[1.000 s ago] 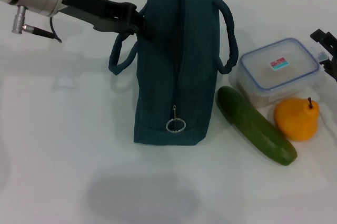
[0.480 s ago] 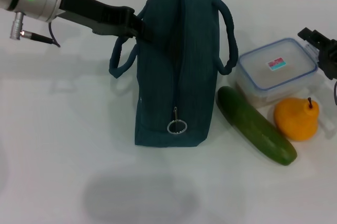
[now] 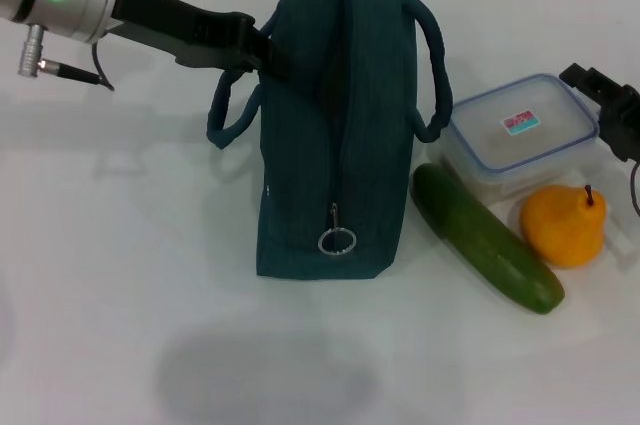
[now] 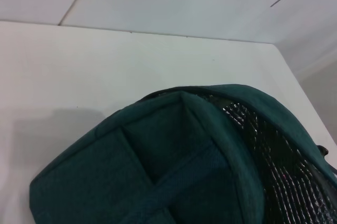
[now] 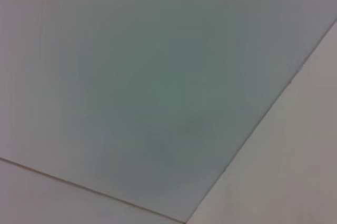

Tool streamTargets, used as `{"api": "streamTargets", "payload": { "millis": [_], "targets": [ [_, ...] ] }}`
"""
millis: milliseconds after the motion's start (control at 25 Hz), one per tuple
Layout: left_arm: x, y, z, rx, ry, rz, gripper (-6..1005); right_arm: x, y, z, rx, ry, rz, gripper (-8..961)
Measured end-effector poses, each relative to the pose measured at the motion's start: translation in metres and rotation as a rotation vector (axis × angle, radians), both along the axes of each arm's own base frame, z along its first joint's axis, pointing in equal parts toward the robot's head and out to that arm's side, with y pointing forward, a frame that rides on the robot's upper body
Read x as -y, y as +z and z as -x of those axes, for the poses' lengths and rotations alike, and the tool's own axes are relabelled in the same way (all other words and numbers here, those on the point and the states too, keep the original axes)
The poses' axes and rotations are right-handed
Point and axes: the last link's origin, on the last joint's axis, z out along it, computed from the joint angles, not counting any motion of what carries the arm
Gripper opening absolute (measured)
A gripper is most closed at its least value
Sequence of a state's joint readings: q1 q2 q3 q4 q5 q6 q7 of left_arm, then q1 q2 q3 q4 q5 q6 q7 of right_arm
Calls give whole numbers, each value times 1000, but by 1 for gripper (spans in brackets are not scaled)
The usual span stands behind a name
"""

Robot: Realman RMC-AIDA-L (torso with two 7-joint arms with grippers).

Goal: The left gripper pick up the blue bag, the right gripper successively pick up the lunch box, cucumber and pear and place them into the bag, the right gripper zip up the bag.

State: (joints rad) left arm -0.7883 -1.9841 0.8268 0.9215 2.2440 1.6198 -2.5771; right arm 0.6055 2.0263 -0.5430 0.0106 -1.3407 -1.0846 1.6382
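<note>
The blue bag (image 3: pixel 335 125) stands upright on the white table, and its zipper pull ring (image 3: pixel 336 240) hangs at the near end. My left gripper (image 3: pixel 268 51) is shut on the bag's far left top edge. The left wrist view shows the bag's rim (image 4: pixel 210 129) and its silver lining (image 4: pixel 284 166). A clear lunch box (image 3: pixel 520 135) with a blue rim lies right of the bag. In front of it lie the cucumber (image 3: pixel 486 237) and the orange-yellow pear (image 3: pixel 565 225). My right gripper (image 3: pixel 608 110) is open at the lunch box's right end.
The bag's two handles (image 3: pixel 432 65) loop out on either side. The table (image 3: pixel 130 295) spreads white to the left and front of the bag. The right wrist view shows only a plain grey surface.
My right gripper has moved in from the right edge to the lunch box's right end, and the box has shifted slightly left. The left arm and bag have barely moved.
</note>
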Motion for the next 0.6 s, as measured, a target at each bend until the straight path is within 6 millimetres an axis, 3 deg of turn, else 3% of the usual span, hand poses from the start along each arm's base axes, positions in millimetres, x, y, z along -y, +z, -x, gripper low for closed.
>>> {"api": "streamTargets", "payload": {
  "millis": [600],
  "targets": [
    [-1, 1, -1, 0, -1, -2, 81, 11, 4, -8, -18, 1, -13, 414]
  ]
}}
